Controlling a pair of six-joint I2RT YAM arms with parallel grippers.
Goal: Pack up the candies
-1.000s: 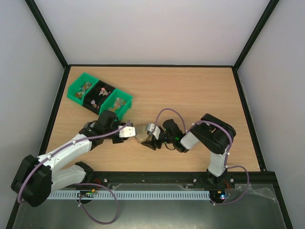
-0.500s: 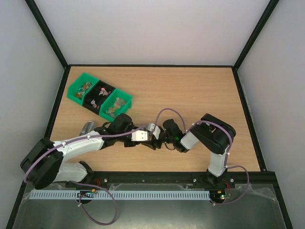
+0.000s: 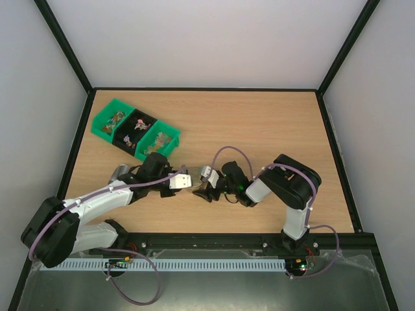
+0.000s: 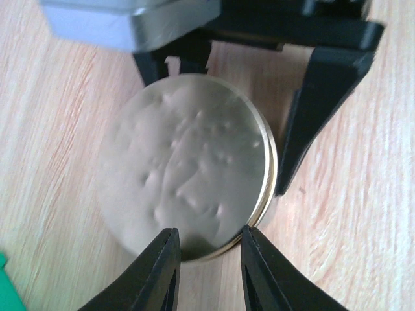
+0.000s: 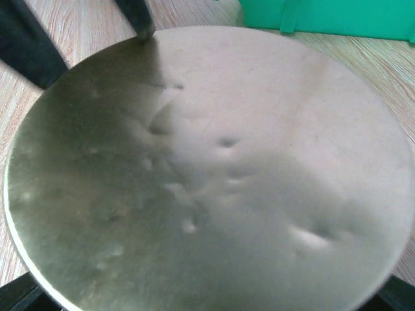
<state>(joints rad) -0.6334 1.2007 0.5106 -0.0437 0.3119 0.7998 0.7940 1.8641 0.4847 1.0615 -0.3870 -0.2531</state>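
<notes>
Left wrist view: left pincer [image 4: 209, 241], narrowly parted and empty, at the round lid [image 4: 188, 162]; right pincer [image 4: 224, 129] clasps its rim.

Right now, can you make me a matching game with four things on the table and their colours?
Things:
1. bins
2. round lid
3. table
4. left fingers

Colours:
a. black
b. green
c. silvery, with dents
d. light wood

Pairs: 1-b, 2-c, 3-d, 4-a
</notes>
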